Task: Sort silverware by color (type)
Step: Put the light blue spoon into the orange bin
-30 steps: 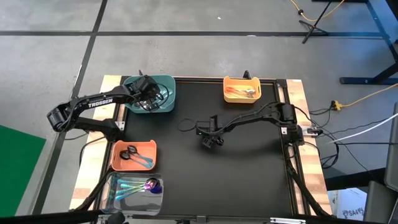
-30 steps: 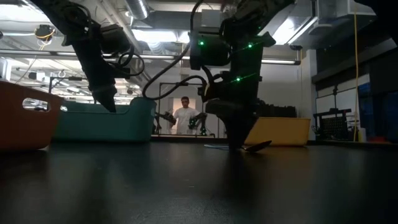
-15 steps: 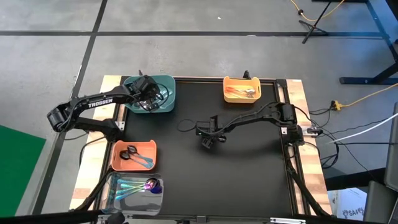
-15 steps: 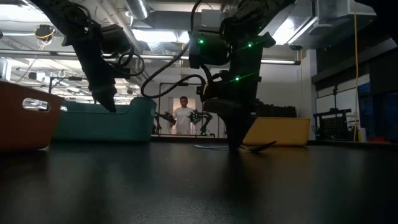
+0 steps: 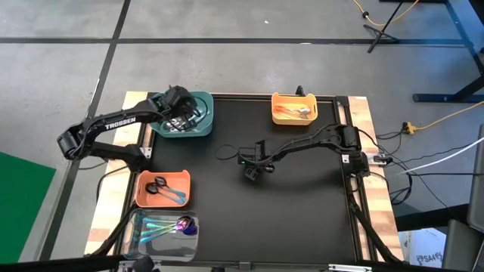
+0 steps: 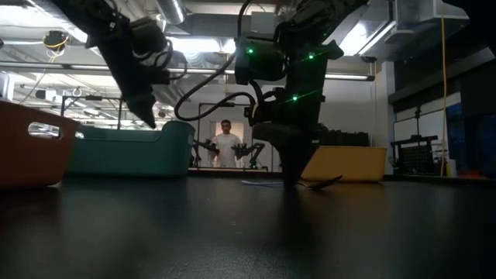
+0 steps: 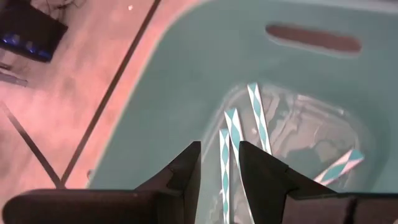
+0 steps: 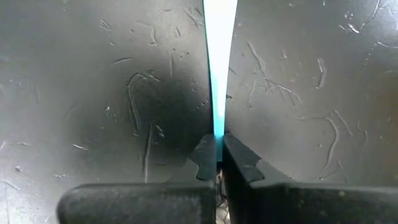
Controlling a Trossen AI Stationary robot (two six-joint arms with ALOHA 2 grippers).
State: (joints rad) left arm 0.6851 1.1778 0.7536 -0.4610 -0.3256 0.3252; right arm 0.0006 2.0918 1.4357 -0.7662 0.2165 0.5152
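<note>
A teal piece of silverware (image 8: 218,74) lies on the black mat (image 5: 302,211) near the table's middle, with my right gripper (image 8: 217,155) shut on it; the same gripper (image 5: 252,171) is seen from above. My left gripper (image 7: 219,177) hangs open above the teal bin (image 5: 198,121) at the far left. Several teal striped pieces (image 7: 256,118) lie on that bin's floor. In the low view the left gripper (image 6: 146,118) is clear above the teal bin's rim (image 6: 124,138). My right gripper pinches the teal piece's thin handle (image 8: 218,132) between its two fingertips. The fingers come steeply from above. The handle runs on away from the fingers close over the mat. In the low view one end (image 6: 324,183) sticks out beside the gripper, slightly raised.
A yellow bin (image 5: 295,108) with orange pieces stands at the far edge. An orange bin (image 5: 161,189) with black pieces and a clear bin (image 5: 162,227) with iridescent ones sit at the near left. A person (image 6: 225,145) stands in the room behind.
My right gripper has shut on the teal piece on the mat without shifting its place. My left gripper has risen a little above the teal bin, still open.
</note>
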